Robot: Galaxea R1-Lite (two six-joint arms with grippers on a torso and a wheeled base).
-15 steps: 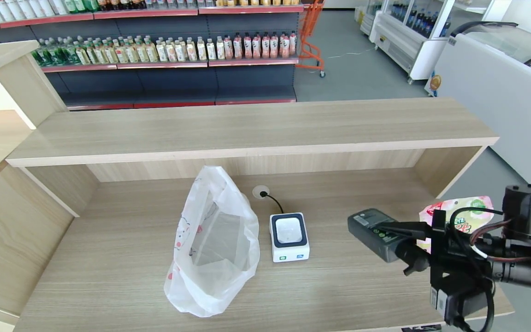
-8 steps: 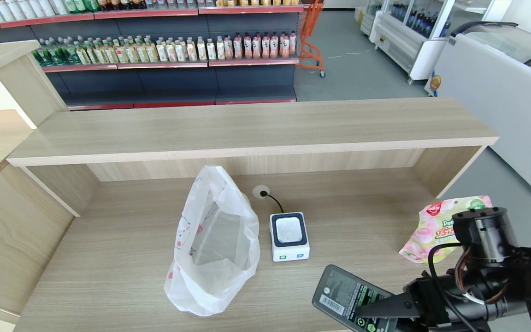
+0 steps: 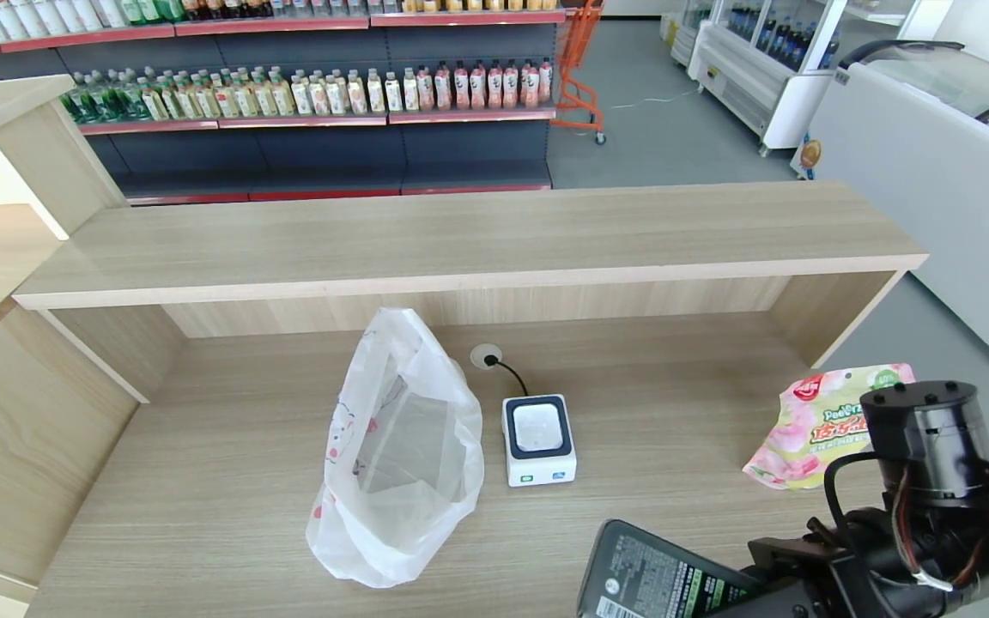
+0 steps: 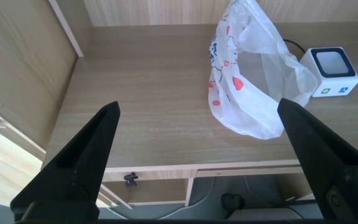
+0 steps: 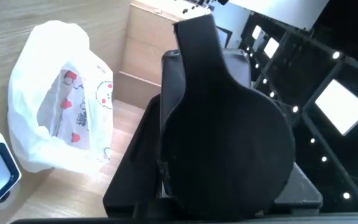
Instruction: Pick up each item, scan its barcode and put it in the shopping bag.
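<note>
Wooden checkout surface (image 3: 203, 481): our right claw (image 3: 748, 588) grips dark flat packet (image 3: 658, 575), seemingly unscanned; pink printed pouch (image 3: 812, 429) unpicked, right; white plastic bag (image 3: 400, 455) waiting.

Checkout counter (image 3: 228, 446): light wood-grain, recessed worktop w/ side panels. Raised ledge (image 3: 460, 236) along far edge. Cable grommet (image 3: 486, 356) nr back panel, mid-counter. Floor (image 3: 658, 129): grey, smooth. Shelving unit (image 3: 323, 159): dark back, red-edged shelves, rows of bottles (image 3: 306, 93). Orange trolley (image 3: 580, 77) at shelving end. White chest freezer (image 3: 915, 163) beyond counter's right end; glass-front cooler (image 3: 761, 51) behind it. Light bright, even.
</note>
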